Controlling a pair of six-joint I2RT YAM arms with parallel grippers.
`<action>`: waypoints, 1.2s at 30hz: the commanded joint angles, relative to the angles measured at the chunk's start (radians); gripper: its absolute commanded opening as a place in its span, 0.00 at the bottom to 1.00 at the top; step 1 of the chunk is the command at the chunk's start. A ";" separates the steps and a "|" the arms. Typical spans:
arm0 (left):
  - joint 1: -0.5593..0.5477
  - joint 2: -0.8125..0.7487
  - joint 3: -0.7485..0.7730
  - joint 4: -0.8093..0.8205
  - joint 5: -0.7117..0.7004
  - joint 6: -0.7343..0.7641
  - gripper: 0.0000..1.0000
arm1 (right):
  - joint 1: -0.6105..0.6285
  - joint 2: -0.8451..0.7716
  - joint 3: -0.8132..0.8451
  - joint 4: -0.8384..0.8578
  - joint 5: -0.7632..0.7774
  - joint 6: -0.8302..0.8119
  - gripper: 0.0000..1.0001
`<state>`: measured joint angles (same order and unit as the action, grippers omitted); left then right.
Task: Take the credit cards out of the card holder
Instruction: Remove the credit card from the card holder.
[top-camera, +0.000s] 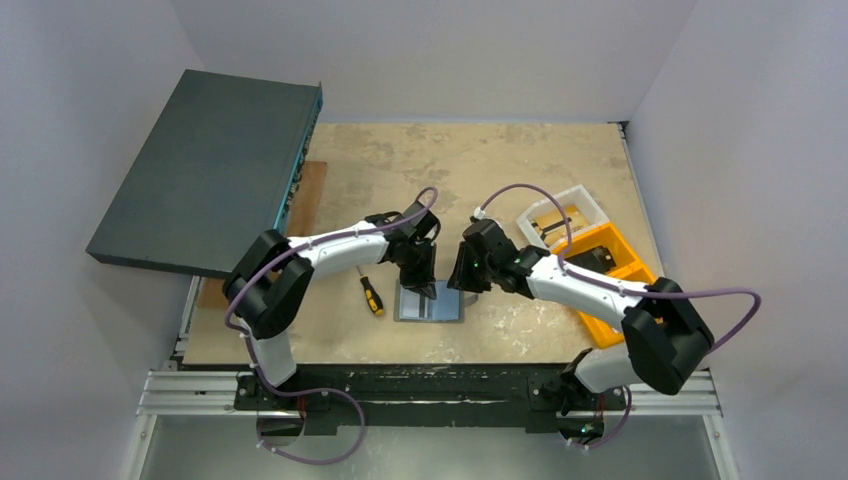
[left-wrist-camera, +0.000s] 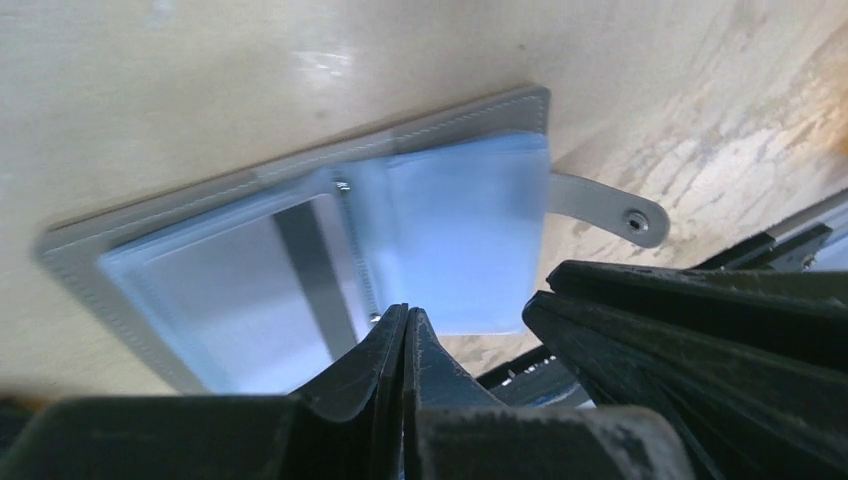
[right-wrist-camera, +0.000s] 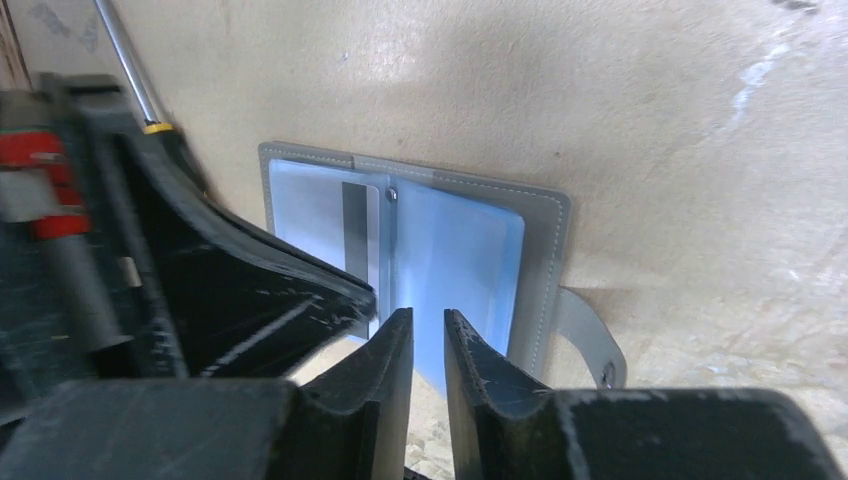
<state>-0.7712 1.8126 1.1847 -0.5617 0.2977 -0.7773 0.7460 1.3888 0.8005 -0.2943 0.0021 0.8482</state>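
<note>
1. Nearest the arm bases: left gripper (left-wrist-camera: 405, 318), fingers pressed together with nothing visible between them, tips at the near edge of the card holder (top-camera: 442, 308), close to its spine.
2. Just beside it: right gripper (right-wrist-camera: 420, 325), fingers a narrow slit apart, pale blue sleeve showing through the gap, no grip evident.
3. Open and flat on the table (top-camera: 500, 160) between both grippers, closing tab (left-wrist-camera: 610, 205) sticking out from one side.
4. Probably light and floppy at the fold, with thin, slick sleeves and stiff cards inside. Best to pin one cover down and pinch a card's exposed edge.
5. Clearest in the wrist views: a card (right-wrist-camera: 352, 215) with a dark stripe, in one sleeve. Clearest from overhead: screwdriver (top-camera: 371, 293) just left of the holder, orange bins (top-camera: 612, 235) to the right, dark flat box (top-camera: 200, 170) at the far left.
</note>
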 joint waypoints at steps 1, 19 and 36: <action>0.057 -0.124 -0.065 -0.021 -0.125 -0.022 0.00 | 0.009 0.053 0.048 0.067 -0.063 -0.013 0.20; 0.148 -0.153 -0.195 0.044 -0.100 0.012 0.00 | 0.032 0.273 0.052 0.249 -0.224 0.023 0.27; 0.129 -0.080 -0.190 0.060 -0.081 -0.005 0.00 | 0.029 0.319 -0.014 0.334 -0.274 0.050 0.26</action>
<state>-0.6243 1.7046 0.9890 -0.5247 0.2127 -0.7746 0.7723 1.6840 0.8124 -0.0158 -0.2333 0.8818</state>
